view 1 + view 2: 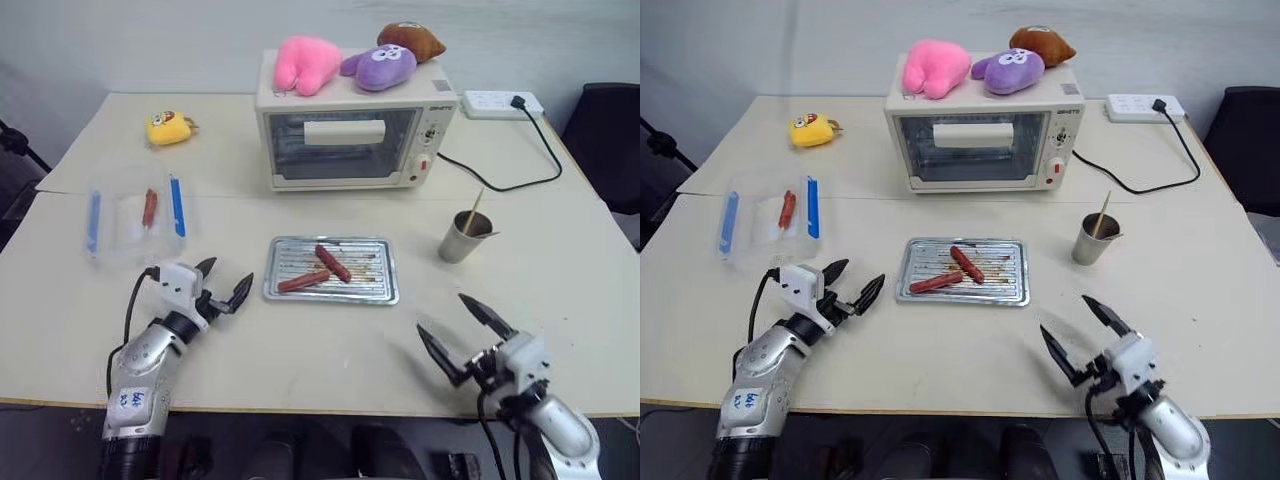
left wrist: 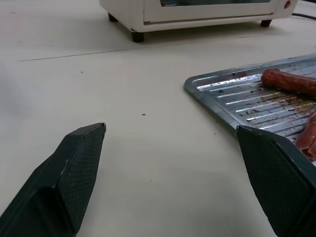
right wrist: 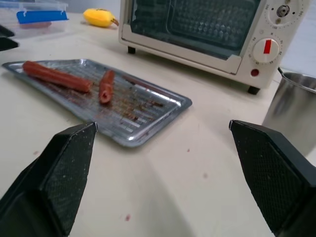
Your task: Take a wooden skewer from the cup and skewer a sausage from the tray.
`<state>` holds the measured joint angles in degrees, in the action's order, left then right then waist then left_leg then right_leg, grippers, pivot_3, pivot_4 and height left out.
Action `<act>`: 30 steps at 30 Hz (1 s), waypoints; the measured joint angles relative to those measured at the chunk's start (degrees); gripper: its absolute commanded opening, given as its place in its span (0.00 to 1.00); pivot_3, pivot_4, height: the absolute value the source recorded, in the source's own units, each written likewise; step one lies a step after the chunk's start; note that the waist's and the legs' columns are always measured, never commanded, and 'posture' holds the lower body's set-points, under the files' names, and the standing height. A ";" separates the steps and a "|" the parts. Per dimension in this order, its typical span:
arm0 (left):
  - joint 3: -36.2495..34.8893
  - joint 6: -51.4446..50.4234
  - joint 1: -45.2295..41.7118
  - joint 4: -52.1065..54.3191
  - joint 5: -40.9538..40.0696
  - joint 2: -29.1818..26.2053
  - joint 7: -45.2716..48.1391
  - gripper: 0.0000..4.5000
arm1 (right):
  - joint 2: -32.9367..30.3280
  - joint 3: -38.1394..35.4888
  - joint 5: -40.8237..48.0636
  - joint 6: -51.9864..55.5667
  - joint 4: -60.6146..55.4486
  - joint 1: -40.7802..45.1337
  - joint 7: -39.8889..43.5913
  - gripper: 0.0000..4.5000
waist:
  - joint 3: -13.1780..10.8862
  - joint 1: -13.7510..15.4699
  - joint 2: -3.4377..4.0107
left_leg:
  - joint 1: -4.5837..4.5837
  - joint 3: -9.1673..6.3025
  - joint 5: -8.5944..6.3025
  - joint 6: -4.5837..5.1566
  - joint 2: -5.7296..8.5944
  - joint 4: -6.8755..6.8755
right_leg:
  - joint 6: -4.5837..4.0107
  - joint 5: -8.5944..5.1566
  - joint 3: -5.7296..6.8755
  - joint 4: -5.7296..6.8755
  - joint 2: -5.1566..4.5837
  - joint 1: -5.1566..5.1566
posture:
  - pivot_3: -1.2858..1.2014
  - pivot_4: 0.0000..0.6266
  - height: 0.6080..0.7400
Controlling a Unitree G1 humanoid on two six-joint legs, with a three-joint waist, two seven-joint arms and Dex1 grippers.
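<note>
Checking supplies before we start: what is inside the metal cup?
One wooden skewer leans up out of the cup, near the table's right side. The cup's wall hides its bottom, so anything lying lower cannot be seen.

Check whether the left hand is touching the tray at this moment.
Apart. In the left eye view the left hand sits open beside the tray, with bare table between its fingertips and the tray's rim.

In your left wrist view, the tray runs off the picture's edge, and so do both sausages. In your right wrist view, the cup is cut off and its inside is hidden. The skewer's lower end is hidden inside it.
</note>
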<state>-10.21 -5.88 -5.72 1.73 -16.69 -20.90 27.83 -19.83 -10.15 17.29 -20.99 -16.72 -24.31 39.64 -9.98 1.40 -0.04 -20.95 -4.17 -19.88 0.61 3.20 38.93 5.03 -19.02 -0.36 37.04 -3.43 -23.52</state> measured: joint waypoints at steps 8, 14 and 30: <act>-1.48 -2.82 -0.32 -0.66 -8.80 -3.91 12.87 0.99 | -1.34 -3.94 3.06 1.26 -1.42 1.47 -2.13 1.00 | 0.01 0.00 -0.01 | 0.05 -0.01 0.01 -0.01 -0.01 0.03 | -0.01 0.00 0.00 0.04 -0.02 0.04 | 0.52 0.24 1.00; -2.14 -8.50 -2.64 -0.09 -15.43 -12.22 25.79 0.99 | -8.73 -11.38 10.21 6.51 -5.14 1.66 -1.29 1.00 | 0.01 -0.04 0.01 | 0.06 -0.02 0.01 0.01 -0.01 0.03 | -0.01 0.00 -0.01 0.03 -0.02 0.09 | 0.52 0.24 1.00; 0.63 -15.70 -10.13 4.50 -20.26 -15.05 33.86 0.99 | -38.93 -10.85 14.05 25.75 12.79 29.71 16.94 1.00 | 0.00 -0.61 0.03 | -0.04 0.06 0.02 0.08 -0.08 0.03 | -0.03 -0.02 -0.02 0.00 0.01 -0.05 | 0.52 0.24 1.00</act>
<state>-9.58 -21.59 -15.86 6.24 -36.95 -35.96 61.69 -58.76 -21.00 31.34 4.76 -3.93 5.40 56.58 -9.98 0.79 -0.01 -20.98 -4.11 -19.86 0.69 3.12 38.96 5.00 -19.04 -0.38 37.03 -3.42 -23.57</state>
